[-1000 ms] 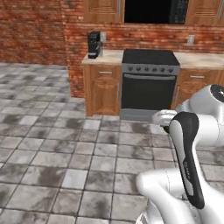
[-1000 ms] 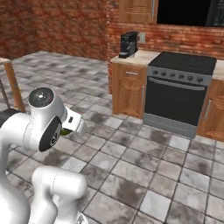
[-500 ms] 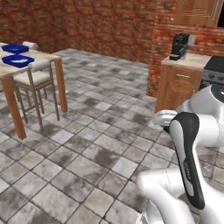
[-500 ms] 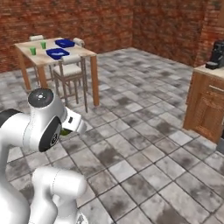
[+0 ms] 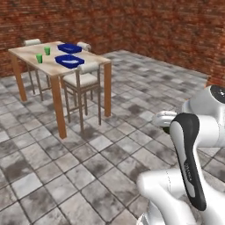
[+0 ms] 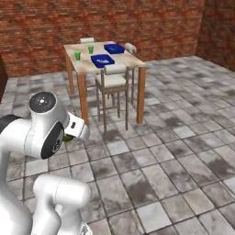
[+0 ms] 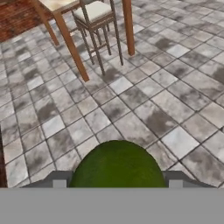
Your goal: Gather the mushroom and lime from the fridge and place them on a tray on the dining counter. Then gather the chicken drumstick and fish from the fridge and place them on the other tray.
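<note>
— Two trays point(image 6: 108, 53) wait on the counter point(image 6: 82, 64); which one?
— Either blue one, since both look bare from here. My fingers point(image 7: 117, 183) are clamped on the lime point(image 7: 117, 168), held low over the floor tiles, well apart from the counter.
— Advice?
— Keep the squeeze steady, carry it level, clear the chair point(image 6: 114, 81) and green cups point(image 6: 84, 52).

A wide stretch of grey tiled floor point(image 5: 88, 176) lay open between the robot and the desk point(image 6: 87, 62), with nothing standing on it. A white-seated chair point(image 6: 112, 80) stood tucked against the desk's near side, its thin legs and the desk's wooden legs crowding the space underneath. On the desk top, two blue trays point(image 6: 102, 59) sat side by side, and two green cups point(image 6: 77, 55) stood near the far edge, apart from the trays. A brick wall point(image 5: 132, 26) closed off the room behind the desk.
</note>
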Controlling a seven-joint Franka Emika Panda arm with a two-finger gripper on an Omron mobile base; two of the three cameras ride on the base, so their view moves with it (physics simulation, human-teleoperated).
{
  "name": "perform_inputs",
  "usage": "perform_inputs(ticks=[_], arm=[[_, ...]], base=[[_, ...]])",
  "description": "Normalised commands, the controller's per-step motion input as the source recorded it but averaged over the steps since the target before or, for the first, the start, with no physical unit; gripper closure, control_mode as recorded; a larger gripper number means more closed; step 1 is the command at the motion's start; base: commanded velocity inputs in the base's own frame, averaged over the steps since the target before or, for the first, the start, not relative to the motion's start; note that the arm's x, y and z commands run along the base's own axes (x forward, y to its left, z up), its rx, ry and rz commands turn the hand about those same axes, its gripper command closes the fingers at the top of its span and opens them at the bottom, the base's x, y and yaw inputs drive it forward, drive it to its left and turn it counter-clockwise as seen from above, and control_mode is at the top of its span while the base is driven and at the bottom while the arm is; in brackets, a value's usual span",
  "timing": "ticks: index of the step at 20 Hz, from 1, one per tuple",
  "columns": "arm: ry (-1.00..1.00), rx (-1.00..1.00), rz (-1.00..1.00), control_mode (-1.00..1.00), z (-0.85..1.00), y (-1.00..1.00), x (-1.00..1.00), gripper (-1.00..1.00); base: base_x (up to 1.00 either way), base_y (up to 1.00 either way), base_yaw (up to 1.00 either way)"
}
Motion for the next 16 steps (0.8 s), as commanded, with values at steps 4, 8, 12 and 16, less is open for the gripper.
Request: perform_inputs(ticks=[4, 8, 12, 16], arm=[[0.00, 0.00, 0.00, 1.00, 0.00, 0.00, 0.00, 1.00], [0.00, 0.00, 0.00, 1.00, 0.00, 0.00, 0.00, 1.00], [0.00, 0.00, 0.00, 1.00, 0.00, 0.00, 0.00, 1.00], [0.00, 0.00, 0.00, 1.00, 0.00, 0.00, 0.00, 1.00]], base=[[1.00, -0.03, 0.33], [1.00, -0.16, 0.30], [1.00, -0.31, 0.26], [1.00, -0.36, 0.22]])
